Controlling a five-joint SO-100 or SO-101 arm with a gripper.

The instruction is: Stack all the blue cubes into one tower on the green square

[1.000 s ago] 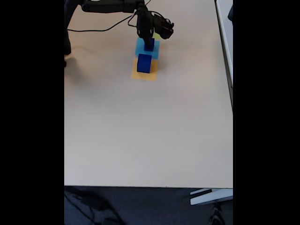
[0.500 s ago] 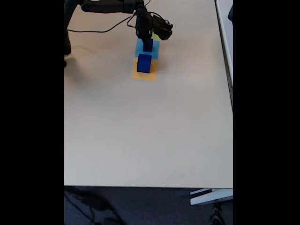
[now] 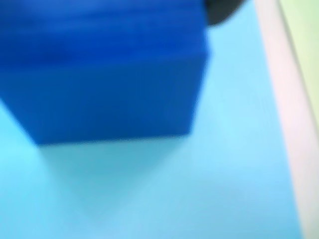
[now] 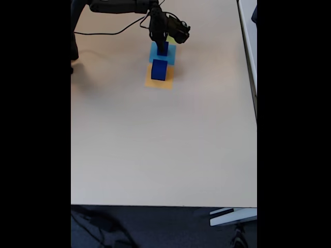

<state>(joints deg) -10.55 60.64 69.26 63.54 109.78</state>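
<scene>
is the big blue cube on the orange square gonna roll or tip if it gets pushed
The big cube has flat faces and looks about as wide as tall, so it would probably slide rather than roll or tip. It looks rigid. The paper-thin orange square under it might shift with it.

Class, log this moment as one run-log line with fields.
gripper: over light-blue square, grip unclear | smaller blue cube: at gripper | larger blue cube: on orange square | green square: unused

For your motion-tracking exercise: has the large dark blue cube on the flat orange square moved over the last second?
No. In the fixed view the large dark blue cube sits at the same spot on the flat orange square.
</scene>
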